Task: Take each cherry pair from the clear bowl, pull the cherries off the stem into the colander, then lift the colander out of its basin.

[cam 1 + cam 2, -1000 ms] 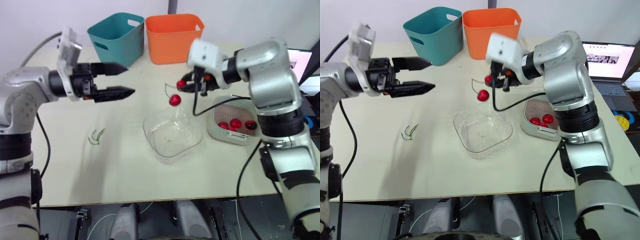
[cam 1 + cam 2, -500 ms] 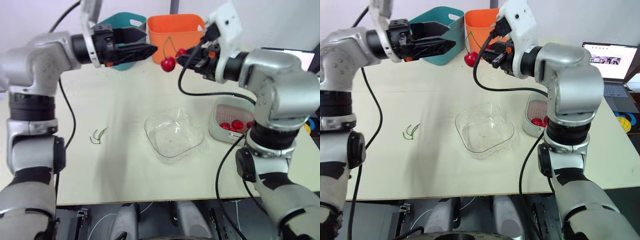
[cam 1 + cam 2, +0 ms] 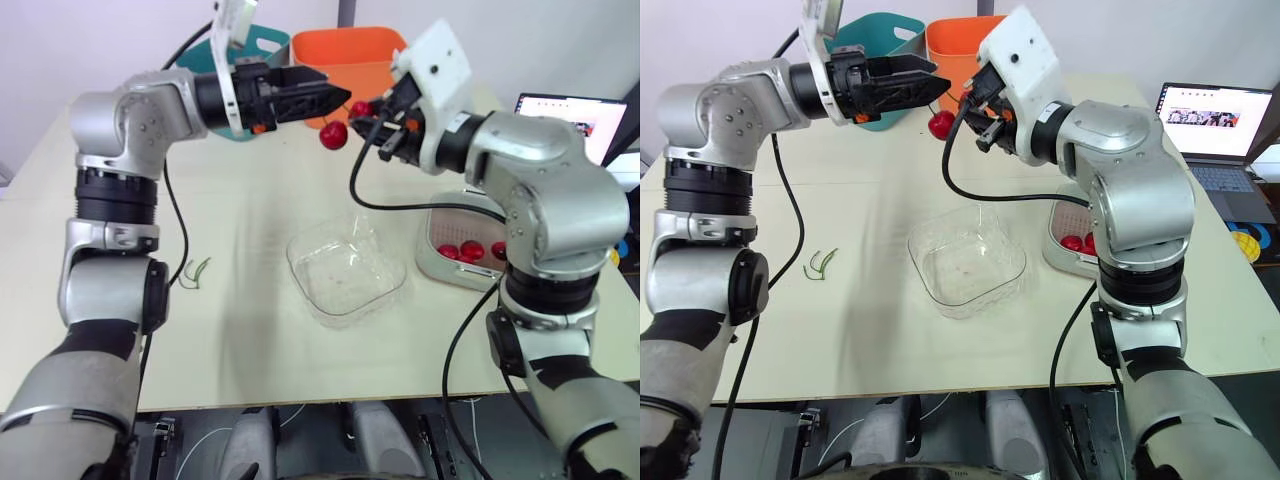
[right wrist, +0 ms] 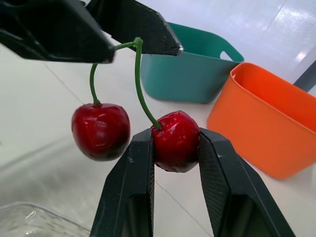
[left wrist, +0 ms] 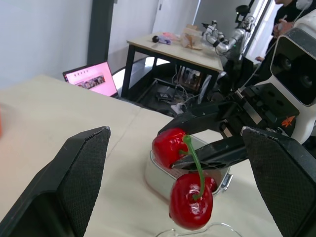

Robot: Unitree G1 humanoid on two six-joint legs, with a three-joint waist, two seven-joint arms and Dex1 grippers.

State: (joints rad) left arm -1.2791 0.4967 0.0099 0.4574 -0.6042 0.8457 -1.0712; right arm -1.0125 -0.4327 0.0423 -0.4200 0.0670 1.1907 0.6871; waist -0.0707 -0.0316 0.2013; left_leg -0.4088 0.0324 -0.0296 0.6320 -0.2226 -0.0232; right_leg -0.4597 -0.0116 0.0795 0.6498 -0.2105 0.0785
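Clenched right jaws pinch one cherry (image 4: 175,140) of the pair between their two black fingers (image 4: 133,192), and we see it squeezed from both sides. From this cherry the green stem (image 4: 144,94) rises to its fork, and on the other branch the second cherry (image 4: 100,131) hangs free in the air, just left of the held one. The left jaws stand released, their fingers (image 5: 74,177) spread wide, with the fork of the stem right at their tips; we cannot tell whether it touches them. The pair is up in the air over the far part of the table (image 3: 250,330), between the two arms. Nearer, the clear bowl (image 3: 345,275) sits on the table. Right of it the colander (image 3: 450,222) rests in its white basin (image 3: 432,268) and holds several red cherries (image 3: 470,249). Left of the bowl a loose green stem (image 3: 195,272) lies on the table. At the far edge a teal bin (image 4: 197,69) and an orange bin (image 3: 350,60) stand side by side, and a laptop (image 3: 565,108) sits at the far right
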